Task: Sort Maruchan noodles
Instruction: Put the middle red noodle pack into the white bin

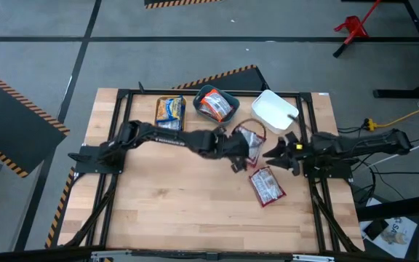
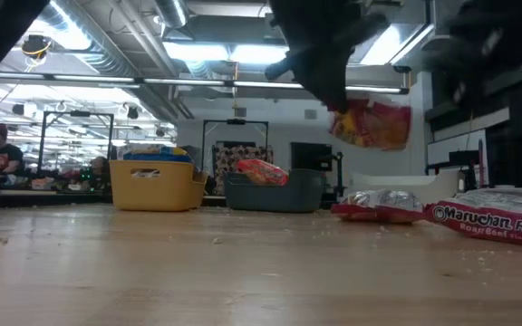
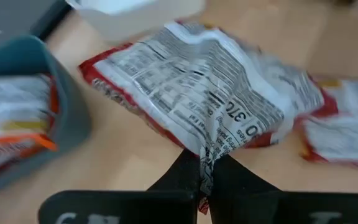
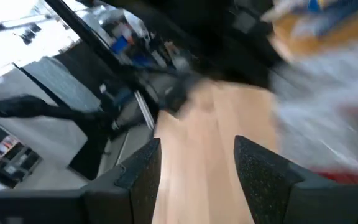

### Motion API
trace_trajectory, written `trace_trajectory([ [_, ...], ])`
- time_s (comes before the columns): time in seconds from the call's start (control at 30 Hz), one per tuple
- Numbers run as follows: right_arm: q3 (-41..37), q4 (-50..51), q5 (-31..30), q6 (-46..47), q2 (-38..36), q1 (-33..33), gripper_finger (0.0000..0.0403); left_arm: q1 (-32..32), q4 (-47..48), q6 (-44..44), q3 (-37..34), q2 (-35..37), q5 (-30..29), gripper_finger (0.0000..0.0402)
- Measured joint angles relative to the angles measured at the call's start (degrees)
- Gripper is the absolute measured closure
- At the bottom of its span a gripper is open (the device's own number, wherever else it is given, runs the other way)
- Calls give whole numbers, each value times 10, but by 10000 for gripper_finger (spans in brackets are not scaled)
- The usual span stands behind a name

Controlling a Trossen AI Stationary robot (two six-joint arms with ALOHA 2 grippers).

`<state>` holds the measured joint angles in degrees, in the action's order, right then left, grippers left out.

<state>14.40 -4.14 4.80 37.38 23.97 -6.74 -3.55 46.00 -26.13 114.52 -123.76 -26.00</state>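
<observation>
My left gripper (image 1: 238, 151) (image 3: 207, 182) is over the middle of the table, shut on a dark red-and-white noodle packet (image 1: 252, 137) (image 3: 204, 87) that hangs in the air (image 2: 374, 123). Its printed back faces the left wrist camera. Two more red-and-white packets lie flat on the table (image 2: 381, 206) (image 2: 495, 219); one shows right of centre (image 1: 266, 185). My right gripper (image 1: 279, 154) (image 4: 197, 168) is open just right of the held packet, touching nothing. My left gripper pinches the packet between its two fingers (image 3: 229, 177) at a crimped edge (image 3: 207, 152). The packet is lifted clear of the table and hangs tilted beside and below the fingers (image 2: 333, 95).
Three bins stand along the far edge: a yellow bin (image 1: 170, 110) (image 2: 157, 184) with blue-and-yellow packets, a teal bin (image 1: 215, 103) (image 2: 275, 190) with an orange-and-white packet, and a white bin (image 1: 273, 109). Bare wood fills the near half of the table (image 1: 180, 211).
</observation>
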Motion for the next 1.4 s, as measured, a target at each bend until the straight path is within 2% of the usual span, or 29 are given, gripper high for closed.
trace_trajectory([
  [0.13, 67, 38, -28, -39, 0, 0, 212, 40, -23, 48, 0, 0, 0, 399],
  [0.3, 151, 105, -83, -99, 0, 0, 212, 92, -124, 95, 0, 0, 1, 399],
  [0.47, 193, 142, -136, -136, 0, 0, 212, 134, -199, 125, 0, 0, 22, 399],
  [0.67, 199, 149, -163, -137, 0, 0, 212, 164, -259, 128, 0, -8, 38, 399],
  [0.87, 199, 147, -173, -134, 1, 0, 212, 164, -335, 127, 0, -48, 53, 399],
  [1.07, 199, 147, -173, -133, -1, 0, 212, 168, -361, 91, -2, -75, 62, 399],
  [1.4, 199, 147, -173, -132, -1, 0, 212, 184, -474, 27, -1, -123, 68, 399],
])
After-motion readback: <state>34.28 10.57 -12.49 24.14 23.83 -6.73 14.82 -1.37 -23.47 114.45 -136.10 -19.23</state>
